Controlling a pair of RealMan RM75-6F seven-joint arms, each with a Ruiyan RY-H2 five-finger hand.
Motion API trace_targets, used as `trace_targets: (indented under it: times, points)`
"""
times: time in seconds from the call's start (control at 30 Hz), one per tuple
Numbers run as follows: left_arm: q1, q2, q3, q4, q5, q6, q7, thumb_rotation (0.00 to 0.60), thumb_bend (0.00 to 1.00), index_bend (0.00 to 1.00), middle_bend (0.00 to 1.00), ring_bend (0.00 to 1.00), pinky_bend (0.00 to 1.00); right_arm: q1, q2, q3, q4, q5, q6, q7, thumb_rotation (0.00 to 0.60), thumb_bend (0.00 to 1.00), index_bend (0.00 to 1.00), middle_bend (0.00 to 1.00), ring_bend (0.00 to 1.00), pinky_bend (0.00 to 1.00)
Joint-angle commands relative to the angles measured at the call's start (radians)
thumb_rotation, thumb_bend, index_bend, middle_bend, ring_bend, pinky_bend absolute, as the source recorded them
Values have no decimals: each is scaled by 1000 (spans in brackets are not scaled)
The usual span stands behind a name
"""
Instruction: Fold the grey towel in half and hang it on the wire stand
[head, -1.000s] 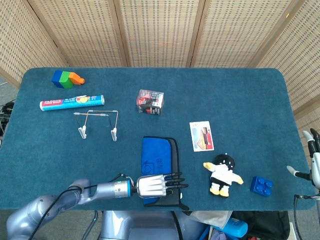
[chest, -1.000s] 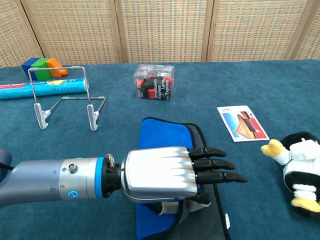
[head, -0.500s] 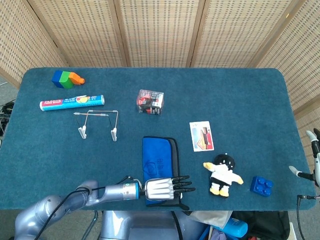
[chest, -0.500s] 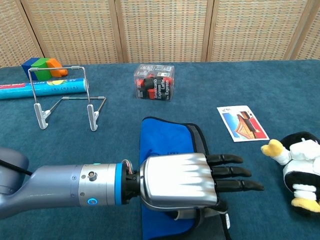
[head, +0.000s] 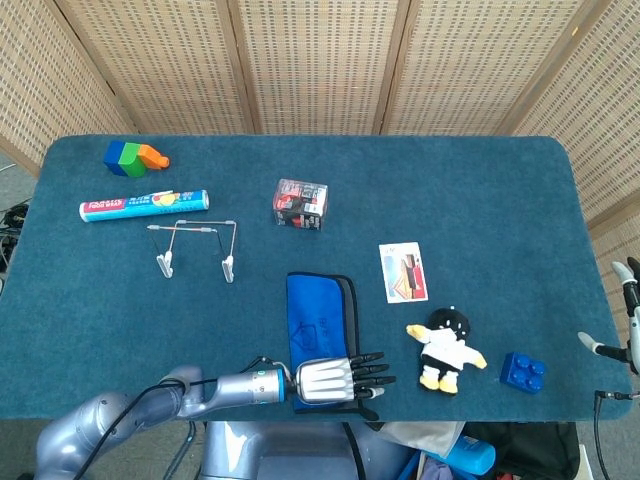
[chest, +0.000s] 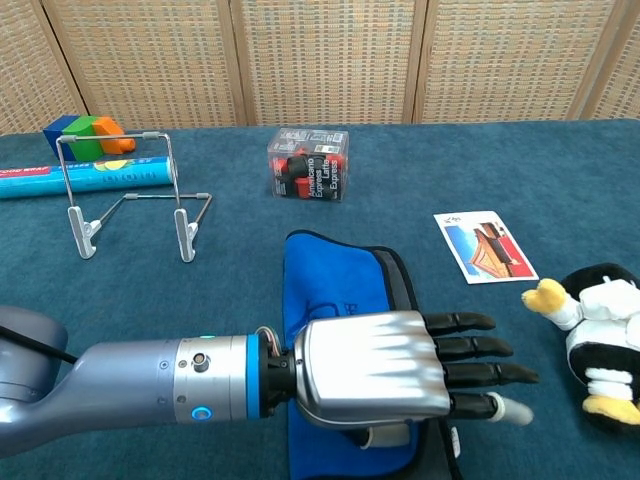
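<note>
**Ana:** Since the towel has to be folded first, where does it lie?

**Ben:** The towel (chest: 335, 290), blue side up with a dark edge, lies flat on the bench (head: 500, 200), near and right of the wire stand (chest: 130, 195).

**Ana:** And the left robot hand (chest: 385, 365)?

**Ben:** Over the towel's near end, fingers spread flat, holding nothing, seemingly to reach its edge. The right robot hand (head: 622, 320) waits well right, fingers apart.

The left hand (chest: 400, 365) has a ribbed, polished silver back, black fingers (chest: 470, 348) and one white fingertip. Its grey forearm (chest: 130, 385) carries a blue ring, a small lit blue dot and thin cables at the wrist. The right hand (head: 625, 315) shows white and black at the frame edge.
</note>
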Motion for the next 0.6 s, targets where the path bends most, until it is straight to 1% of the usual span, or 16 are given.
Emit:
trace_targets:
  times: [0.03,0.17,0.2,0.23,0.3,0.33,0.4,0.5,0.6]
  points:
    - [4,18,-15,-23,-17,-1,13,600,382,0,0,0,0,0,1,0,-1,-1,1,1,600,0,0,0,0,0]
    - [8,52,-41,-69,-38,20,19,600,350,0,0,0,0,-1,2,-1,-1,-4,3,3,600,0,0,0,0,0]
    - [9,67,-52,-92,-46,31,16,600,349,0,0,0,0,-1,2,-1,-1,-4,3,4,600,0,0,0,0,0]
    - [10,92,-79,-124,-62,56,8,600,349,0,0,0,0,-1,1,-1,-1,-4,2,2,600,0,0,0,0,0]
    - [5,124,-99,-167,-73,63,12,600,350,0,0,0,0,0,0,-2,-1,-6,2,0,600,0,0,0,0,0]
    - [2,145,-120,-192,-85,69,18,600,351,0,0,0,0,0,0,-4,-2,-8,2,-2,600,0,0,0,0,0]
    - [-2,176,-149,-232,-107,65,24,600,349,0,0,0,0,1,0,-5,-4,-9,1,-6,600,0,0,0,0,0]
    - [-6,210,-168,-280,-135,42,8,600,335,0,0,0,0,1,-1,-4,-6,-7,1,-11,600,0,0,0,0,0]
    - [-6,242,-184,-315,-158,27,5,600,273,0,0,0,0,3,-2,-4,-7,-4,-3,-15,600,0,0,0,0,0]
